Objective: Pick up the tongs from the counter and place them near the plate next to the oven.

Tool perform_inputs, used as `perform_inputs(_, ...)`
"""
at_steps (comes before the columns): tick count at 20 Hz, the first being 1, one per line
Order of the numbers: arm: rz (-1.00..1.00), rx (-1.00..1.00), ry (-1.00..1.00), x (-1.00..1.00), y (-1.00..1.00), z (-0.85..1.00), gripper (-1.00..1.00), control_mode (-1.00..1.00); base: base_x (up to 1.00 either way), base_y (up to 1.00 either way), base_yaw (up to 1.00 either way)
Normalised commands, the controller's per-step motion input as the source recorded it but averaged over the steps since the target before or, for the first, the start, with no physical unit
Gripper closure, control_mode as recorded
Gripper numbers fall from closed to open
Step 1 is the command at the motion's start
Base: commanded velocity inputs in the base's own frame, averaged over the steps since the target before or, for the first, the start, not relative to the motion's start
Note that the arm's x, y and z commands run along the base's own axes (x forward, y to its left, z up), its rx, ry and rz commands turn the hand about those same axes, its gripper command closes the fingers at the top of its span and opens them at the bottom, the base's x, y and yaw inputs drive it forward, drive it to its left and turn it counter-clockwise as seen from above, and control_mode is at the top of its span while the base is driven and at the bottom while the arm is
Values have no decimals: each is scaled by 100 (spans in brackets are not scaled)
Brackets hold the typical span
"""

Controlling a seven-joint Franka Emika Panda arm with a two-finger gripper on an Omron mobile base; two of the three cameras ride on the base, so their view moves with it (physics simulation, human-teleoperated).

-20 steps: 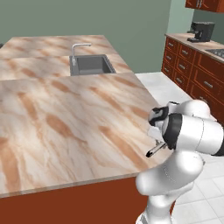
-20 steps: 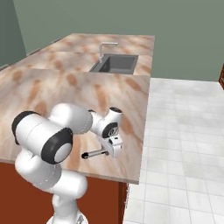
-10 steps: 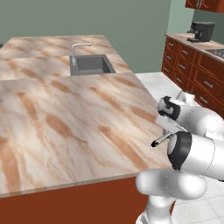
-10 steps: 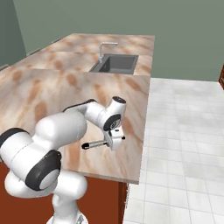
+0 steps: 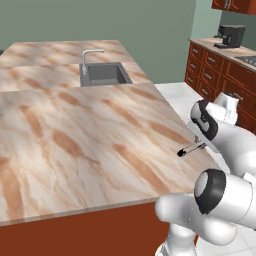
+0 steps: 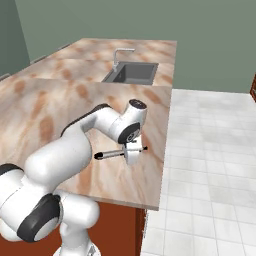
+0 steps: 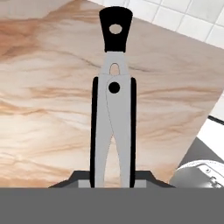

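The slim silver-grey tongs with black ends (image 7: 113,118) are clamped in the robot's two-finger end effector (image 6: 132,153), which is closed on them. In the hand view the tongs run straight away from the camera, their two grey arms edged in black meeting at a dark rivet, with a black hanging loop at the far tip and the lower part passing between the dark fingertips.

In the right base view the tongs (image 6: 119,153) lie roughly level, carried above the large tan marble-look table (image 6: 60,105) with rust-brown veins, close to its right edge and near its front corner; one black tip points left and the other sticks out to the right of the end effector. In the left base view the tongs (image 5: 191,148) show as a short grey bar with a dark tip, poking leftward from the end effector (image 5: 205,145) over the near right part of the table (image 5: 75,135).

An inset grey sink (image 5: 103,73) with a faucet (image 5: 89,56) sits at the far side of the table. To the right, white floor tiles (image 6: 210,145) separate the table from red-brown drawer cabinets (image 5: 210,70) along the right wall, where a black boxy appliance (image 5: 231,35) stands on a pale top.
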Motion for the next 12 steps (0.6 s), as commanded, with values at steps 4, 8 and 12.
perform_inputs(4,0,0,0,0,0,0,100,100,-29,-1,-50)
perform_inputs(8,0,0,0,0,0,0,100,100,-34,-4,-71)
perform_inputs(12,0,0,0,0,0,0,100,100,-42,0,-75)
